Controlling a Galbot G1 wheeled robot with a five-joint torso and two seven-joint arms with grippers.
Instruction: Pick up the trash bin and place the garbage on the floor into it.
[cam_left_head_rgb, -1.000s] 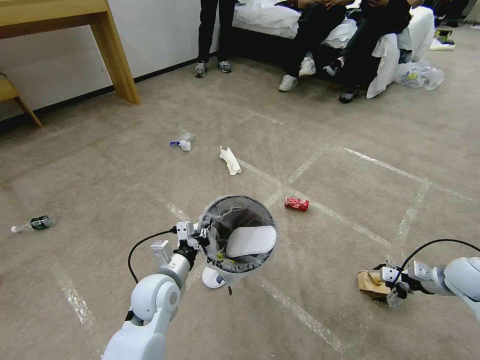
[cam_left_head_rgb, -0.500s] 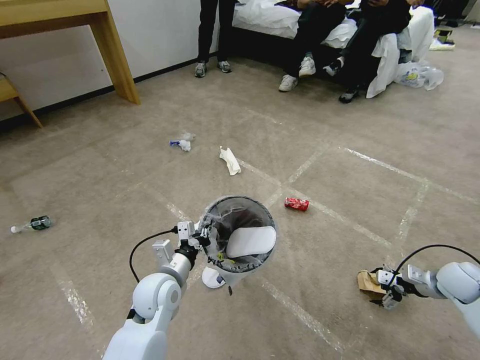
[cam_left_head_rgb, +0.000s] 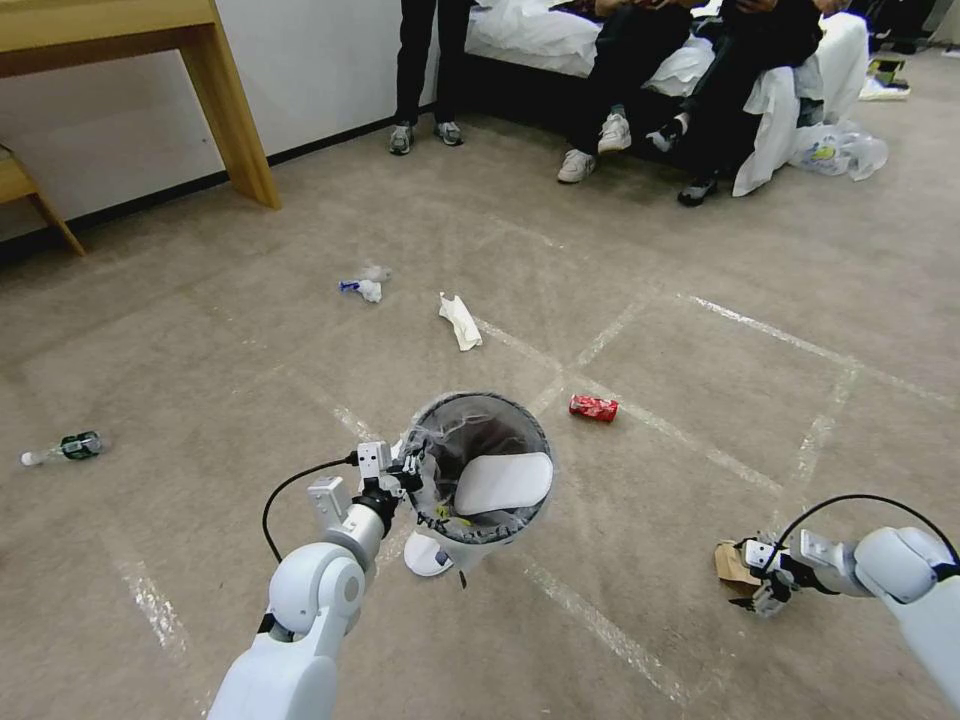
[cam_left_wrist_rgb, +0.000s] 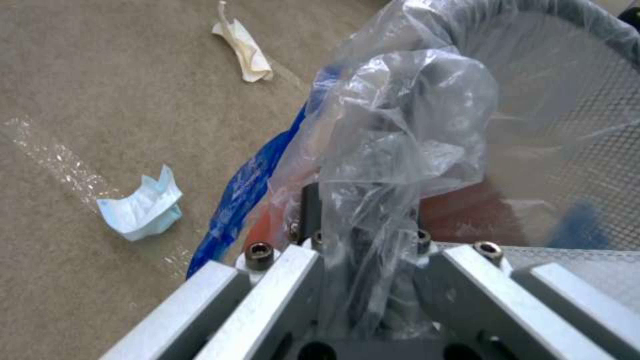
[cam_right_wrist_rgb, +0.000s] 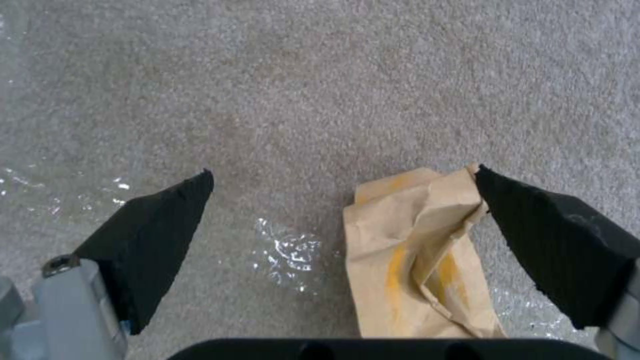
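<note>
held off the floor (cam_left_head_rgb: 700, 300) at centre: trash bin (cam_left_head_rgb: 483, 470), left gripper (cam_left_head_rgb: 407, 470) clamped on its bagged rim. at 4 o'clock, right gripper (cam_right_wrist_rgb: 340, 220) spread wide over brown paper bag (cam_right_wrist_rgb: 420, 260) (light, crumpled, likely yielding); best pinched at raised fold.
</note>
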